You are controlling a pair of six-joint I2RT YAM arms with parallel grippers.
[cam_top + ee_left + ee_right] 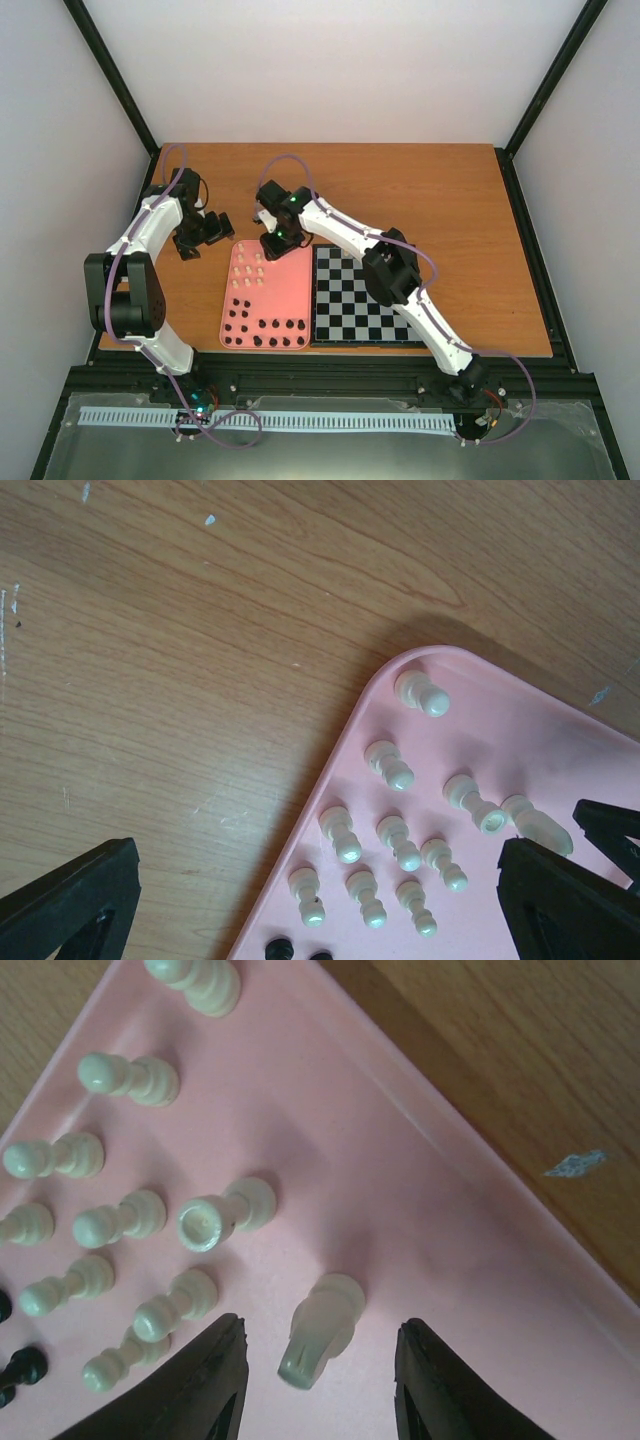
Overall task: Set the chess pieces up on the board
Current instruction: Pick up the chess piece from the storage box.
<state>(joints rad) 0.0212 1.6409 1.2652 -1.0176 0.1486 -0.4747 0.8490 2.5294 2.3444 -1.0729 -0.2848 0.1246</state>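
Note:
The cream chess pieces (250, 272) stand at the far end of a pink tray (285, 290), and the black pieces (265, 331) at its near end. The board (350, 300) lies right of the tray, partly under my right arm. My right gripper (275, 240) is open over the middle of the tray's far end. In the right wrist view it (320, 1375) straddles a cream knight-like piece (322, 1328) without touching it. My left gripper (205, 232) is open and empty above the table, left of the tray's far corner. In the left wrist view it (310, 910) hangs above cream pawns (345, 835).
Wooden table (450, 200) with dark frame posts at the back corners. In the left wrist view the tray's rim (345, 745) runs diagonally, with bare wood (150, 680) on its left. A cream rook (215, 1218) stands close to the left of the knight.

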